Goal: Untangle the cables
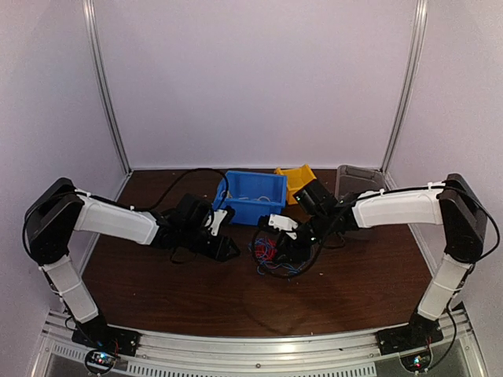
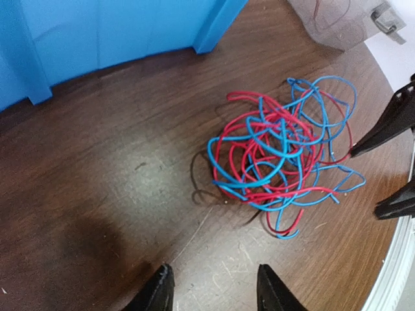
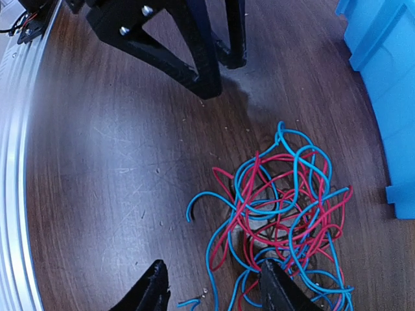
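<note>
Cables (image 2: 283,144) lie tangled between left hand (image 2: 215,275) and right hand (image 3: 213,269)

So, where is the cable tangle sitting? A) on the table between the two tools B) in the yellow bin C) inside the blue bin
A: the cables lie heaped on the table, in front of the blue bin, between the left tool and the right tool.

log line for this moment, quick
cables: red and blue, tangled on table | left gripper: open, empty | right gripper: open, at cables' edge
</note>
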